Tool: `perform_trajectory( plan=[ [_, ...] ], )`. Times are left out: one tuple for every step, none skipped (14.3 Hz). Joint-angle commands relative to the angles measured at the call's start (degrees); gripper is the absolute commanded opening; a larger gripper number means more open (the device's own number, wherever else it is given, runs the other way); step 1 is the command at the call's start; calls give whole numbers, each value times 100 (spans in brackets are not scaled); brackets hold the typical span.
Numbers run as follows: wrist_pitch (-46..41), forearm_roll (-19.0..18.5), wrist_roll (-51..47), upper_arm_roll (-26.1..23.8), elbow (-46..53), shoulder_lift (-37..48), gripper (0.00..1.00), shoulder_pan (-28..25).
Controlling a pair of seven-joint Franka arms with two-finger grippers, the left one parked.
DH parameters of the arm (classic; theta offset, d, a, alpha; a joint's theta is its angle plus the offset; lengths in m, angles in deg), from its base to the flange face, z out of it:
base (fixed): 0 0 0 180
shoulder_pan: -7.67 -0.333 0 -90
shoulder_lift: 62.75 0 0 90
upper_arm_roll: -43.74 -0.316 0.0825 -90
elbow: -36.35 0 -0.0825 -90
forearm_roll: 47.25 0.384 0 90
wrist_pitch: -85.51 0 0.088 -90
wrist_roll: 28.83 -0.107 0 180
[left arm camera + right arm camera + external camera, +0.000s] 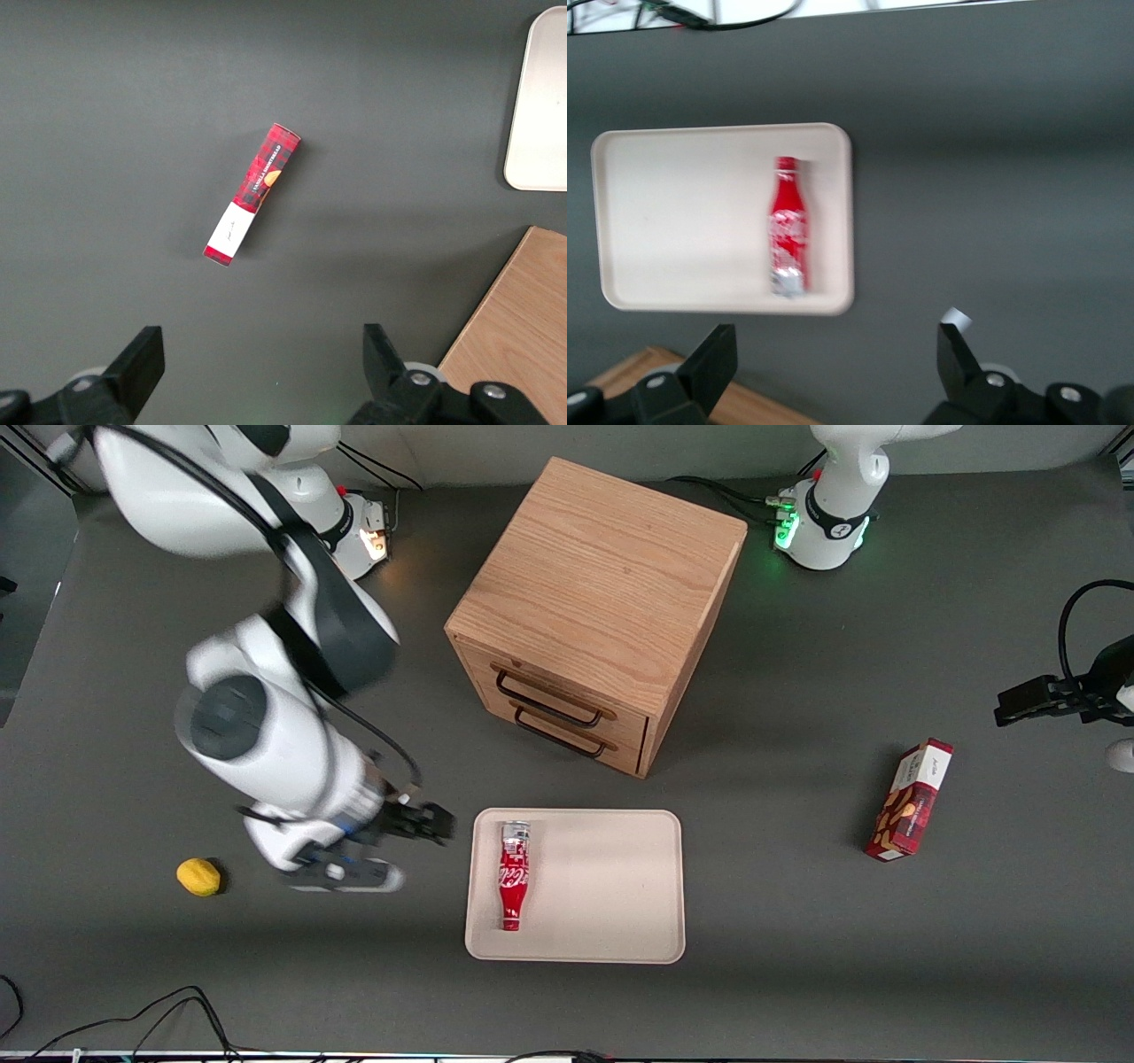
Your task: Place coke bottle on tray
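Observation:
The red coke bottle (513, 876) lies on its side in the pale beige tray (611, 886), along the tray's edge nearest the working arm, cap toward the front camera and silvery base toward the cabinet. It also shows in the right wrist view (788, 227), lying in the tray (682, 221). My right gripper (425, 824) is off the tray, beside it toward the working arm's end of the table. It is open and empty (833, 363), with bare table between its fingers.
A wooden drawer cabinet (595, 607) stands farther from the front camera than the tray. A yellow lemon (198, 876) lies toward the working arm's end of the table. A red snack box (910, 800) lies toward the parked arm's end, also in the left wrist view (252, 192).

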Motion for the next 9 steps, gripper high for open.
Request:
perform_trajectory(
  plan=[
    [-1302,93,58,470,-552,1291,100,125],
    [-1743,294,67,820,-578,1668,100,125],
    [-1983,549,84,1163,-604,2003,100,116],
    [-2176,725,206,1402,-744,2311,100,116],
    [-2204,753,504,1595,-1128,2740,100,116],
    [-2057,797,715,1806,-1698,3171,100,116],
    [-1786,928,787,2052,-2295,3610,100,107],
    [-1452,1095,866,2263,-2954,4067,100,98],
    [-1092,1140,980,2378,-3595,4507,100,98]
  ],
)
